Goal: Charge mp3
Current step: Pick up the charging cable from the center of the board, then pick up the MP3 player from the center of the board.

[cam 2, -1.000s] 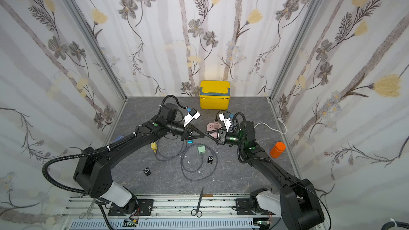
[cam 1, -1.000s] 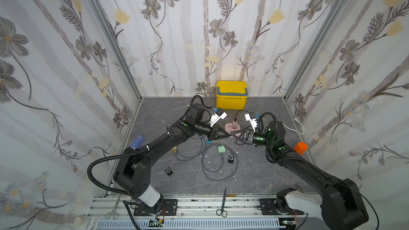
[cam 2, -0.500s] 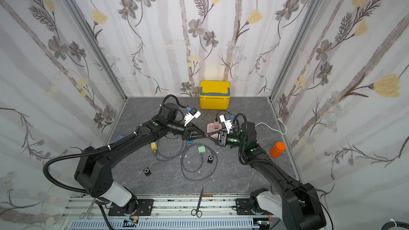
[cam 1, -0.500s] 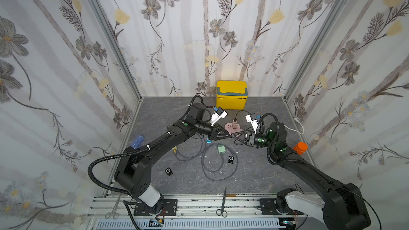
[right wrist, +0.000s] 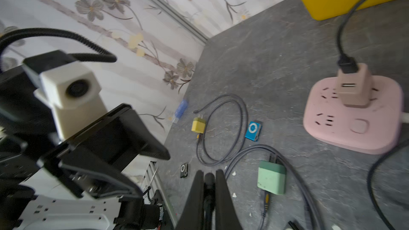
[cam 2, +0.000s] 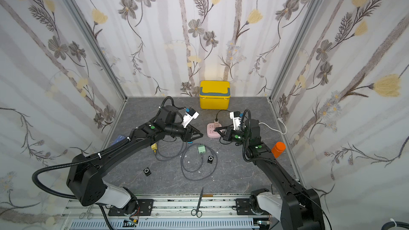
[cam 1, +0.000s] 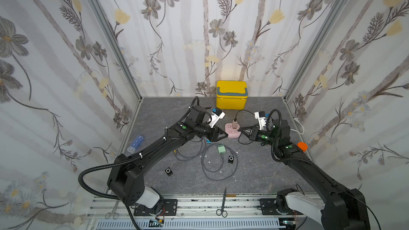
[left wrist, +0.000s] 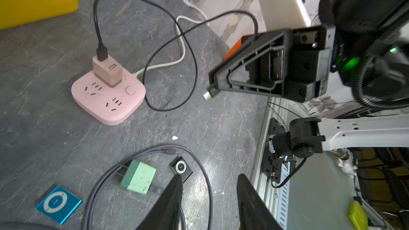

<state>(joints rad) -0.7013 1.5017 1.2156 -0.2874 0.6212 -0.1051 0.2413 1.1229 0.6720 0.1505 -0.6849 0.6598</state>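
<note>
Charger (left wrist: 107, 73) seated in power strip (left wrist: 106, 107); my right gripper (right wrist: 209, 174) pinches black cable (left wrist: 194, 67), left gripper (left wrist: 209, 178) spread empty, blue mp3 (left wrist: 58, 203) unconnected.

legible text: none | blue mp3 player (left wrist: 58, 204): wheel markings too small to read

You have a table (left wrist: 221, 118) with a matt grey, stone-look top, veined in white. The pink power strip (left wrist: 106, 107) on it is smooth satin plastic. Beyond the strip, the yellow box (cam 1: 231, 98) is glossy plastic. Near the strip, the blue mp3 (left wrist: 58, 204) has a metallic sheen and the green charger (left wrist: 138, 179) is matt plastic. The black cable (left wrist: 194, 67) looks like smooth rubber, with a bare metal plug tip.
</note>
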